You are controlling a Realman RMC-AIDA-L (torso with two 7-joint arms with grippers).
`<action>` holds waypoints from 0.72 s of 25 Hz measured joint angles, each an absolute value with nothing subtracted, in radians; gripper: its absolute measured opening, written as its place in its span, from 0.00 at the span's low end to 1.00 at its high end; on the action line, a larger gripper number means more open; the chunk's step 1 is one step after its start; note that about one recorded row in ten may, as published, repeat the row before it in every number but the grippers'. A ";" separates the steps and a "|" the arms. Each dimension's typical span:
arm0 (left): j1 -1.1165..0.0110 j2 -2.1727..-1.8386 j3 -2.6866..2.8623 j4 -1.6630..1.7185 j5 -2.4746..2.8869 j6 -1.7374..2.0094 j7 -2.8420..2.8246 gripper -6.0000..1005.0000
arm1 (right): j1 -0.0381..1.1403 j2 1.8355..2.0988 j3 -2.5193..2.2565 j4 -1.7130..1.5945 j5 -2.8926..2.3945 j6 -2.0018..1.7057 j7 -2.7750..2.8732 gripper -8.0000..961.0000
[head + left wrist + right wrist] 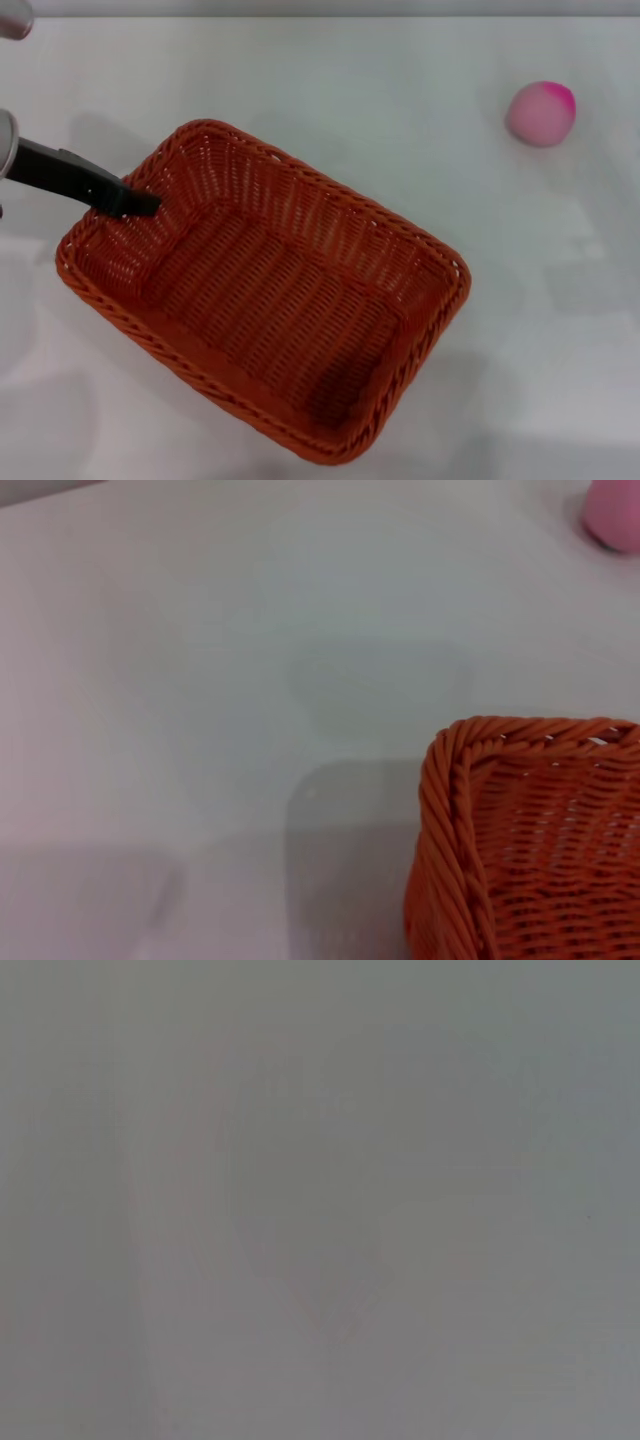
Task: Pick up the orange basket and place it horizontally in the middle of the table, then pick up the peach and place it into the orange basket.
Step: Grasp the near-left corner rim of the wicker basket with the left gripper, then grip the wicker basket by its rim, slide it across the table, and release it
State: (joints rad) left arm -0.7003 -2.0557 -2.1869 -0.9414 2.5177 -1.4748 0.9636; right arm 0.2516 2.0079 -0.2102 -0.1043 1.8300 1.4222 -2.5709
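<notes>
The orange basket (270,290) lies diagonally on the white table (360,80), left of the middle, and has nothing inside. My left gripper (135,200) comes in from the left edge and is shut on the basket's far-left rim, one dark finger (110,190) reaching over the rim to the inside. The left wrist view shows one basket corner (530,840) close up and the peach (615,515) far off. In the head view the pink peach (541,113) rests on the table at the far right, well apart from the basket. My right gripper is out of view.
The table's far edge (320,14) runs along the top of the head view. Bare white tabletop (560,330) lies to the right of the basket. The right wrist view shows only a plain pale surface (320,1200).
</notes>
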 joint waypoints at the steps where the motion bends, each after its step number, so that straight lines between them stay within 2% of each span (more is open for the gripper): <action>1: -0.703 -2.056 -2.190 -0.943 2.515 -1.483 0.960 0.15 | 0.252 2.008 -0.211 -0.104 1.830 1.422 -2.571 0.89; 18: -0.705 -2.037 -2.258 -1.030 2.416 -1.522 0.613 0.15 | 0.258 2.008 -0.206 -0.110 1.847 1.415 -2.594 0.89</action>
